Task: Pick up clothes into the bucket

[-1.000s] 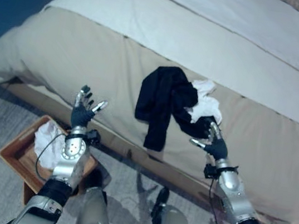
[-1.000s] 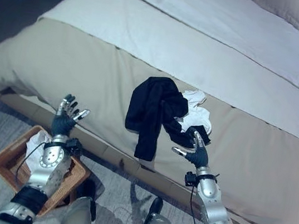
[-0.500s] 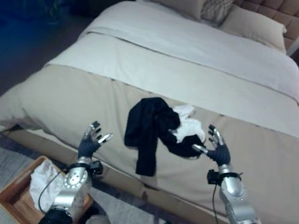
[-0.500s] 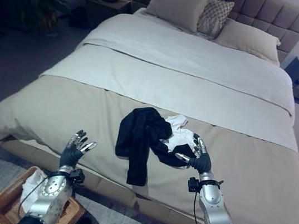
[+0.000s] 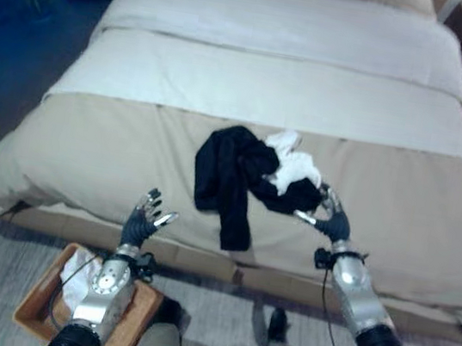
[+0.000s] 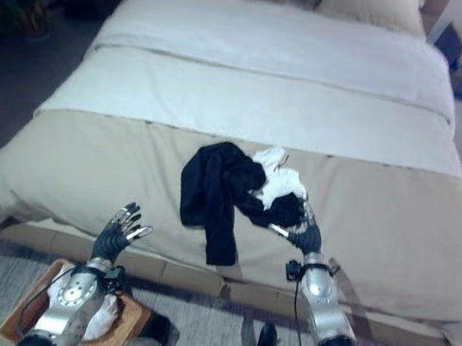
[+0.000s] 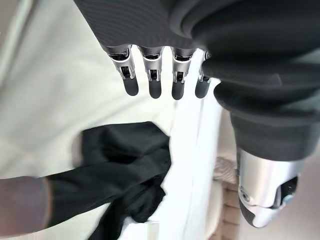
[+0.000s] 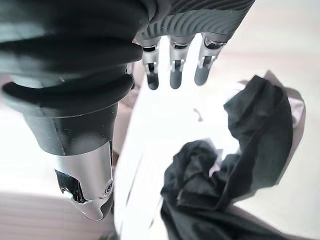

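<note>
while black clothes point(image 5: 236, 169) lie on bed point(image 5: 118, 113), right hand point(image 5: 329, 219) beside, both hands spread, empty; left hand point(image 5: 144, 219).

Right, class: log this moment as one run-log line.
black garment: on bed | white cloth: beside it | right hand: open, near pile | left hand: open

From where I sit, the white garment point(image 5: 294, 167) is partly buried under the black garment point(image 5: 232, 177) on the bed point(image 6: 130, 149) — I can't tell how far it runs beneath. The basket point(image 6: 129, 321) by the bed's foot is half covered by my left arm, and the pale cloth point(image 5: 77, 270) inside it shows on both sides of the arm. The bed's far end is cut off at the frame's top edge — its right corner too. In the left wrist view, the black garment's lower end blurs out.
</note>
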You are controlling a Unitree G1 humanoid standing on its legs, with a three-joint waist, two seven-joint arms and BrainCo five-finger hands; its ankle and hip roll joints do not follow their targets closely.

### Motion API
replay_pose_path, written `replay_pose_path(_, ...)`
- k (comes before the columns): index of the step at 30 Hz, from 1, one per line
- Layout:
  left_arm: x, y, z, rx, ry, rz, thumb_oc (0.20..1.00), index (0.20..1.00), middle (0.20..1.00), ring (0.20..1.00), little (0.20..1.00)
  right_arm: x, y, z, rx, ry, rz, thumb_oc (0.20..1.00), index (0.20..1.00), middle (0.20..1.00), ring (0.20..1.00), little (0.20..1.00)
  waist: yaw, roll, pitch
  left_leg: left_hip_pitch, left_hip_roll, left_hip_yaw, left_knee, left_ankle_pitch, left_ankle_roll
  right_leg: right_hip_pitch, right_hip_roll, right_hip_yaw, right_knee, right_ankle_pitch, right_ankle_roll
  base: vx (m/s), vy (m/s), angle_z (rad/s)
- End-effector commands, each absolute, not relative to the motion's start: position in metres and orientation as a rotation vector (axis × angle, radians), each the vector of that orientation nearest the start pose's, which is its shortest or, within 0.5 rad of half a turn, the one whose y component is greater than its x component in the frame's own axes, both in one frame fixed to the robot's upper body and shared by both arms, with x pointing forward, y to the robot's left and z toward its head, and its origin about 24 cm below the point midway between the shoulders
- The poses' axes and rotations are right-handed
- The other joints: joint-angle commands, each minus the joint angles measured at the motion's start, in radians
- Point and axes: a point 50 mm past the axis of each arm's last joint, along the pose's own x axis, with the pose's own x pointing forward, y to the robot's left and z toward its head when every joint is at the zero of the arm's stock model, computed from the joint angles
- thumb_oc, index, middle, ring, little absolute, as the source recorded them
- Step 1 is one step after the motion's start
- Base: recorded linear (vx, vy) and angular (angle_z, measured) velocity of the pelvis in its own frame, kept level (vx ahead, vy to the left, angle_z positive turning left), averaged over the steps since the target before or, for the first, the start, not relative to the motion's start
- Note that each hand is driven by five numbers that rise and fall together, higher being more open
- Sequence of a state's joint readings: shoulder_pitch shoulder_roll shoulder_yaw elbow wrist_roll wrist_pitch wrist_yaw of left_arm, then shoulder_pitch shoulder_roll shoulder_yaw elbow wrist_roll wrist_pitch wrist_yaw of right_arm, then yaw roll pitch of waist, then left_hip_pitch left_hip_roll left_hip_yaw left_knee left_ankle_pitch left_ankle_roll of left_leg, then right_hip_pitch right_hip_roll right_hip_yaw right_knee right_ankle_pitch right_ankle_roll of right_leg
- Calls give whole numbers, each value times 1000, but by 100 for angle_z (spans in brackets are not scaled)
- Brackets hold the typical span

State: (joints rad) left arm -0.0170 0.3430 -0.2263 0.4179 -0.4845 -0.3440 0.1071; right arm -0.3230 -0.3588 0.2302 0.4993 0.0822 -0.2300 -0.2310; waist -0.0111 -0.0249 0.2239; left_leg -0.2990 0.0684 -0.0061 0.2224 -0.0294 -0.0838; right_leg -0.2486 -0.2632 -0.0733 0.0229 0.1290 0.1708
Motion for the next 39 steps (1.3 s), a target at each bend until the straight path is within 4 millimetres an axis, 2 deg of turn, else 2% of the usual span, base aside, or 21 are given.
replay_pose_path(1, 250, 202, 19, -82, -74, 56, 1000, 1000, 1000, 1000, 1000, 336, -182, 98, -435, -278, -93, 1000, 1000, 1000, 1000, 1000, 12, 4, 85, -105, 7, -11, 53, 27, 32, -10, -47, -42, 118, -52, 36, -168, 26, -3)
replay_pose_path(2, 251, 199, 23, -79, -89, 43, 1000, 1000, 1000, 1000, 1000, 345, -185, 119, -500, -342, -129, 1000, 1000, 1000, 1000, 1000, 15, 10, 113, -143, 7, -13, 68, 30, 31, -53, -45, -38, 143, -55, 32, -119, 19, -5)
replay_pose_path(3, 251, 199, 23, -79, -89, 43, 1000, 1000, 1000, 1000, 1000, 346, -185, 119, -500, -343, -130, 1000, 1000, 1000, 1000, 1000, 15, 11, 112, -146, 7, -13, 70, 29, 31, -56, -45, -37, 146, -56, 32, -104, 17, -8)
replay_pose_path(4, 252, 197, 24, -78, -95, 37, 1000, 1000, 1000, 1000, 1000, 351, -186, 130, -538, -373, -149, 1000, 1000, 1000, 1000, 1000, 17, 16, 127, -167, 8, -14, 79, 30, 31, -83, -46, -36, 163, -59, 31, -114, 20, -8)
replay_pose_path(5, 254, 194, 30, -74, -119, 17, 1000, 1000, 1000, 1000, 1000, 362, -189, 156, -636, -437, -184, 1000, 1000, 1000, 1000, 1000, 25, 23, 159, -217, 6, -18, 104, 32, 30, -143, -45, -27, 206, -63, 27, -115, 20, -6)
replay_pose_path(6, 255, 194, 31, -74, -121, 17, 1000, 1000, 1000, 1000, 1000, 363, -189, 157, -637, -440, -185, 1000, 1000, 1000, 1000, 1000, 25, 24, 158, -222, 6, -18, 108, 31, 30, -149, -45, -26, 210, -65, 27, -142, 12, 1)
replay_pose_path(7, 255, 192, 35, -76, -135, 6, 1000, 1000, 1000, 1000, 1000, 370, -191, 176, -710, -484, -217, 1000, 1000, 1000, 1000, 1000, 29, 27, 180, -271, 6, -18, 145, 21, 28, -192, -43, -16, 243, -78, 22, -66, 5, 3)
replay_pose_path(8, 256, 192, 35, -76, -135, 6, 1000, 1000, 1000, 1000, 1000, 370, -191, 176, -710, -485, -217, 1000, 1000, 1000, 1000, 1000, 28, 26, 177, -274, 5, -18, 142, 27, 28, -196, -44, -16, 240, -74, 22, -97, 8, 2)
replay_pose_path(9, 257, 190, 39, -74, -150, -3, 1000, 1000, 1000, 1000, 1000, 375, -193, 190, -756, -509, -233, 1000, 1000, 1000, 1000, 1000, 30, 29, 186, -306, 3, -17, 161, 25, 27, -231, -44, -13, 264, -79, 20, -63, 6, 0)
replay_pose_path(13, 259, 183, 47, -78, -181, -22, 1000, 1000, 1000, 1000, 1000, 387, -195, 223, -829, -563, -307, 1000, 1000, 1000, 1000, 1000, 45, 34, 224, -402, 0, -27, 230, 11, 22, -329, -45, -5, 351, -108, 10, -69, -9, 3)
replay_pose_path(15, 260, 182, 55, -77, -217, -23, 1000, 1000, 1000, 1000, 1000, 392, -196, 246, -889, -601, -345, 1000, 1000, 1000, 1000, 1000, 57, 34, 246, -474, -8, -37, 270, 9, 20, -397, -45, -2, 399, -121, 5, -73, -5, 9)
replay_pose_path(17, 260, 182, 55, -77, -217, -23, 1000, 1000, 1000, 1000, 1000, 392, -196, 246, -889, -602, -345, 1000, 1000, 1000, 1000, 1000, 56, 34, 244, -477, -8, -37, 272, 9, 20, -400, -45, -1, 401, -122, 5, -22, -11, 11)
replay_pose_path(18, 260, 182, 59, -74, -235, -28, 1000, 1000, 1000, 1000, 1000, 393, -199, 260, -938, -627, -375, 1000, 1000, 1000, 1000, 1000, 67, 35, 254, -523, -16, -46, 299, 6, 20, -440, -50, 0, 430, -131, 2, -24, -27, 13)
replay_pose_path(21, 261, 184, 67, -63, -268, -18, 1000, 1000, 1000, 1000, 1000, 394, -200, 283, -994, -672, -419, 1000, 1000, 1000, 1000, 1000, 82, 34, 266, -574, -29, -55, 322, 4, 20, -489, -55, -3, 470, -142, 0, -19, -6, 12)
replay_pose_path(28, 262, 186, 77, -46, -313, -2, 1000, 1000, 1000, 1000, 1000, 390, -193, 325, -1122, -790, -493, 1000, 1000, 1000, 1000, 1000, 118, 27, 281, -653, -51, -68, 338, 11, 17, -559, -72, -15, 503, -151, -1, -3, 10, 16)
replay_pose_path(32, 263, 186, 81, -44, -330, 4, 1000, 1000, 1000, 1000, 1000, 387, -188, 338, -1203, -835, -506, 1000, 1000, 1000, 1000, 1000, 128, 24, 285, -679, -62, -78, 349, 9, 16, -576, -81, -25, 517, -159, -1, 21, 6, 10)
replay_pose_path(33, 264, 187, 83, -41, -338, 8, 1000, 1000, 1000, 1000, 1000, 389, -186, 341, -1242, -830, -516, 1000, 1000, 1000, 1000, 1000, 139, 23, 285, -681, -65, -88, 359, -22, 9, -577, -84, -24, 534, -190, 6, 87, -19, 13)
replay_pose_path(39, 267, 187, 95, -43, -379, 10, 1000, 1000, 1000, 1000, 1000, 400, -192, 345, -1350, -710, -571, 1000, 1000, 1000, 1000, 1000, 166, 25, 295, -729, -80, -105, 370, -16, 3, -610, -94, -43, 559, -199, 6, 13, -9, 14)
